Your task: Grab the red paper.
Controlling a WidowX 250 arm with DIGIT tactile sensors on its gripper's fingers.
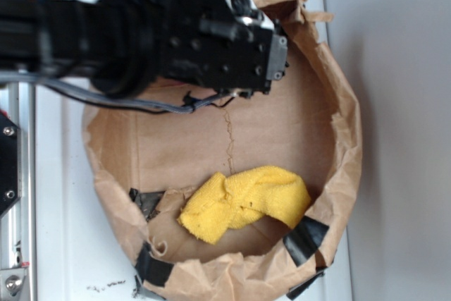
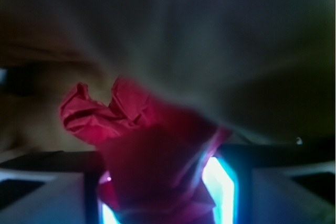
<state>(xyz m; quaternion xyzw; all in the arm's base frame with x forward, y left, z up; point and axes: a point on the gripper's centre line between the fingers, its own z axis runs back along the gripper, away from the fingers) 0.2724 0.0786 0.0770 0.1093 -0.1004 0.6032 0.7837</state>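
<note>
Red paper [image 2: 131, 129] fills the wrist view, bunched between the tool's lit pads, so the tool [image 2: 163, 192] appears clamped on it. From the exterior view the paper is hidden under the arm, whose tool [image 1: 271, 58] sits at twelve o'clock over the brown paper bag [image 1: 345, 146]; the yellow cloth [image 1: 243, 202] lies at six o'clock. The grasp looks made; next comes a lift clear of the bag. The paper is crumpled, bright, deeply creased.

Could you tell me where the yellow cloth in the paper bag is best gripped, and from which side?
Grip the yellow cloth at its thick folded middle, coming straight down from above: the brown paper bag walls surround it, so sideways approaches look blocked.
</note>
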